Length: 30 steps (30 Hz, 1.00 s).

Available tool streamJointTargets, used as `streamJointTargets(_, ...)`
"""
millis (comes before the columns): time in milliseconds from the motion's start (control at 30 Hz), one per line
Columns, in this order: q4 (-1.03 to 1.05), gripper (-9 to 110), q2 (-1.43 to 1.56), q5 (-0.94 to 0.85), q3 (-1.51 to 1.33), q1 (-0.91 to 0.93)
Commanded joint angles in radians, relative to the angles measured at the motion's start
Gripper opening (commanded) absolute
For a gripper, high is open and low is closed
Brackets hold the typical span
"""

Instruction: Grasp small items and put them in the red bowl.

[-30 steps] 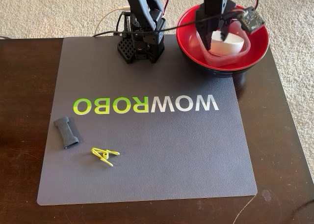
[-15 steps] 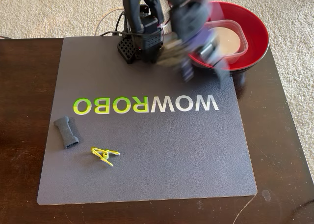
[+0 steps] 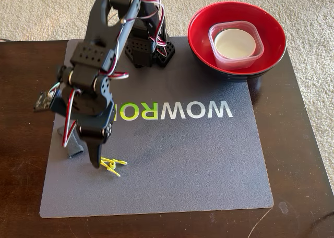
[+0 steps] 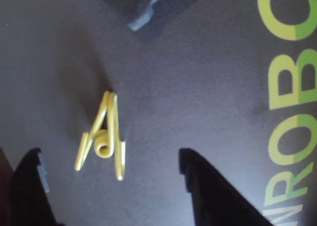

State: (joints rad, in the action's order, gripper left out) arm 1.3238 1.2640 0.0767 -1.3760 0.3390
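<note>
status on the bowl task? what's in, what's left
Done: the clear tub with the cream bowl inside it sits in the red bowl. In hand: nothing gripped; the gripper is open over the mat, its fingers straddling the yellow-green clip. Left: that clip, then the dark grey bone-shaped piece beside it, which is partly hidden behind the arm in the fixed view.

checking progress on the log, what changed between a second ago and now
The arm swung from over the red bowl across the mat; its gripper now hangs open over the yellow-green wire clip, touching nothing. The clear tub and cream bowl it left stay in the red bowl. Clip and dark grey piece have not moved.
</note>
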Motion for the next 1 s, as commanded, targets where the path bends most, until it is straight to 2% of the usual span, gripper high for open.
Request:
streamJointTargets(0, -0.006, 34, -0.011, 0.002, 0.064, -0.038)
streamJointTargets(267, -0.023, 25, -0.147, -0.035, 0.149, -0.058)
streamJointTargets(567, -0.014, 23, -0.275, -0.038, 0.305, -0.046)
streamJointTargets(800, -0.012, 10, -0.318, -0.037, 0.321, -0.051)
streamJointTargets(867, -0.012, 0, -0.325, -0.043, 0.321, -0.051)
streamJointTargets(967, -0.012, 0, -0.328, -0.032, 0.321, -0.054)
